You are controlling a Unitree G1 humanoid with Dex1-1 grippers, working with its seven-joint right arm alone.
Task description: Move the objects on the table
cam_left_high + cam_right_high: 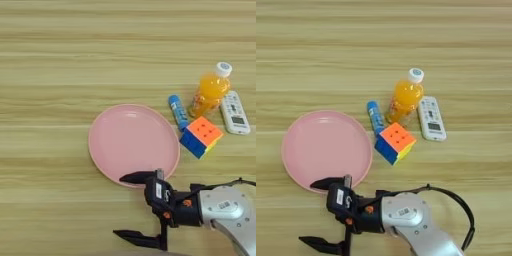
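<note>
Low in the frame, the gripper (122,205) is spread wide and empty, its upper finger over the plate's (107,140) near rim. Tube (178,112), bottle (212,90), cube (200,136) and remote (235,112) cluster right of the plate on the desk (50,60). Both eye views show the arm's looping cable (463,212).

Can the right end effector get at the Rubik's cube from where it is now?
Probably yes. The open end effector sits by the plate's near rim; the cube lies to its right, near side bare, though the blue tube touches its far side.

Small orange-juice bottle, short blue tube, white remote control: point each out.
Small orange-juice bottle (212,91), left eye view, orange body.
Short blue tube (178,113), left eye view, mid-length.
White remote control (431,118), right eye view, keypad middle.
</note>
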